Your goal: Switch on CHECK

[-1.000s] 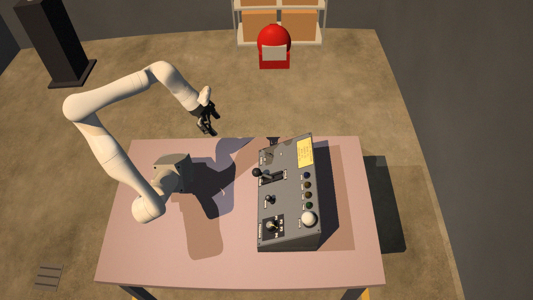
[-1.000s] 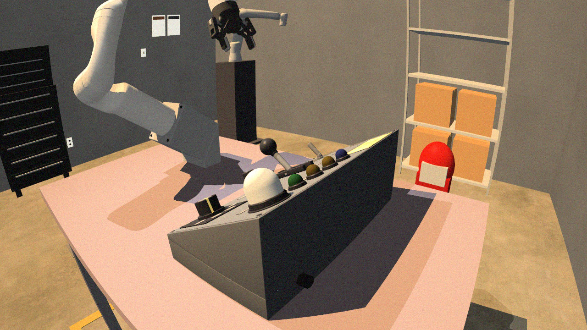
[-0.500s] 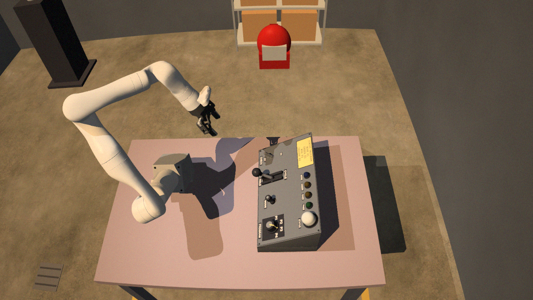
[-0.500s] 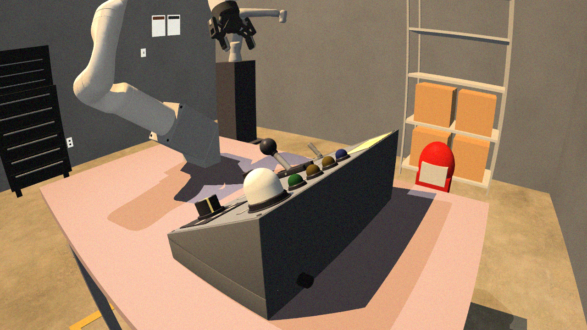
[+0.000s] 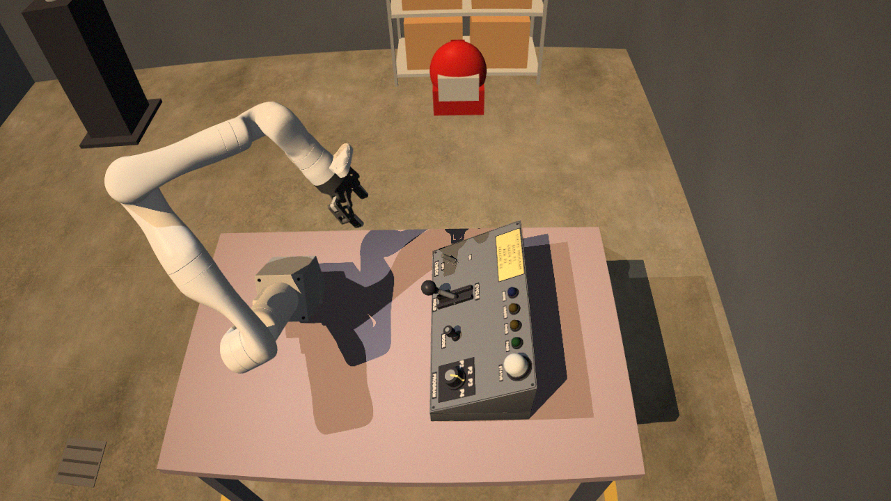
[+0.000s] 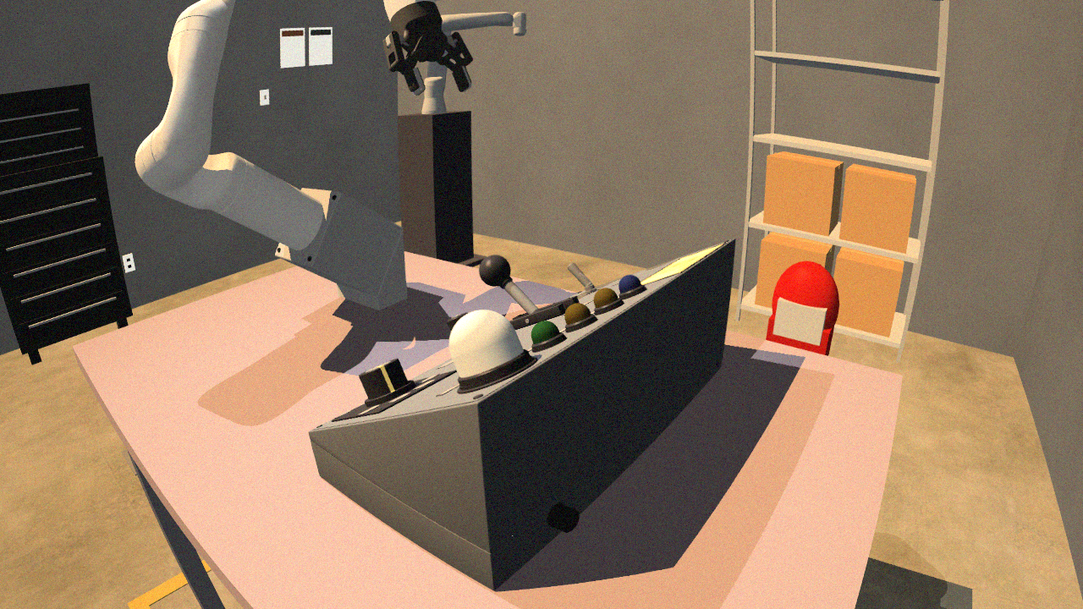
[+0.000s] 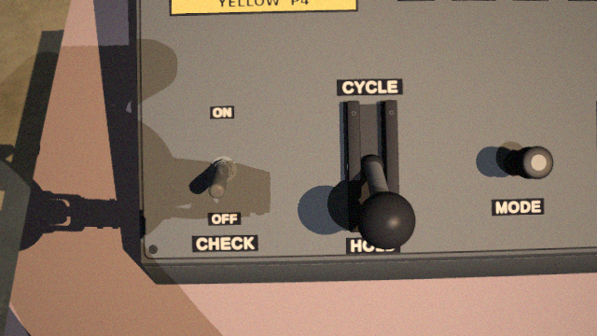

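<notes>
The grey console [image 5: 482, 323] sits on the pink table, right of the arm's base. Its CHECK toggle [image 7: 219, 178] leans toward the OFF label in the wrist view; it also shows at the console's far end in the top view [image 5: 447, 256] and the exterior view [image 6: 581, 275]. My gripper [image 5: 347, 202] is open and empty. It hangs high in the air beyond the table's far edge, well left of and above the console, and shows near the top of the exterior view [image 6: 429, 64]. Its fingers are out of the wrist view.
On the console are the CYCLE/HOLD lever with a black ball [image 7: 386, 218] at the HOLD end, the MODE knob [image 7: 529, 162], a PROGRAM dial [image 5: 451, 376], several coloured buttons [image 5: 514, 316], a white STATUS dome [image 5: 516, 365] and a yellow label [image 5: 508, 254]. A red object [image 5: 457, 77] and shelving stand behind.
</notes>
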Available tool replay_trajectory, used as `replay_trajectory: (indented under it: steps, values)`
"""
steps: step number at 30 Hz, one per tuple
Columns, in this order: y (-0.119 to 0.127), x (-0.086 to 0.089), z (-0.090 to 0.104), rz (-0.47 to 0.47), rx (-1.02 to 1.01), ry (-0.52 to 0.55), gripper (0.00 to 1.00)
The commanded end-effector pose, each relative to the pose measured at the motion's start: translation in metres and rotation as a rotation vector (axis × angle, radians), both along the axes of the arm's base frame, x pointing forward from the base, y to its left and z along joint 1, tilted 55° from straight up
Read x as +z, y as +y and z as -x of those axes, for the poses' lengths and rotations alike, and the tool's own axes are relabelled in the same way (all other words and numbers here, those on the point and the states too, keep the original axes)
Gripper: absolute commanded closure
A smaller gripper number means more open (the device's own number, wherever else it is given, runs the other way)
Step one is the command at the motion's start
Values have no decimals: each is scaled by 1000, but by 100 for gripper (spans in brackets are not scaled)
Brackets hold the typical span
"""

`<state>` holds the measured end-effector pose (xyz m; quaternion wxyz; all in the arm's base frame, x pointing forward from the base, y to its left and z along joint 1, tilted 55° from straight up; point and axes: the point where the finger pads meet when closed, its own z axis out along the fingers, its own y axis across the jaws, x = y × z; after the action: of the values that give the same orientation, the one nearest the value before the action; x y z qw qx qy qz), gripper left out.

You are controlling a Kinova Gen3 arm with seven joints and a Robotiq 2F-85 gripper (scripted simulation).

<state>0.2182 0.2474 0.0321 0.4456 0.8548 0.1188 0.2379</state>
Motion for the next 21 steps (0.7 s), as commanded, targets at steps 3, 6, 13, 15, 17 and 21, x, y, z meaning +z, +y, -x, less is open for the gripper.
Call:
replay_trajectory:
  steps: [3, 6, 13, 15, 17, 21]
  values:
    - [1, 0, 0, -1, 1, 0, 0]
    - [-2, 14, -3, -2, 6, -8, 0]
    - [-22, 74, -11, -6, 21, -36, 0]
    - [-28, 88, -12, -6, 23, -40, 0]
    - [-36, 102, -13, -6, 24, -44, 0]
    - [-52, 126, -14, -6, 23, -46, 0]
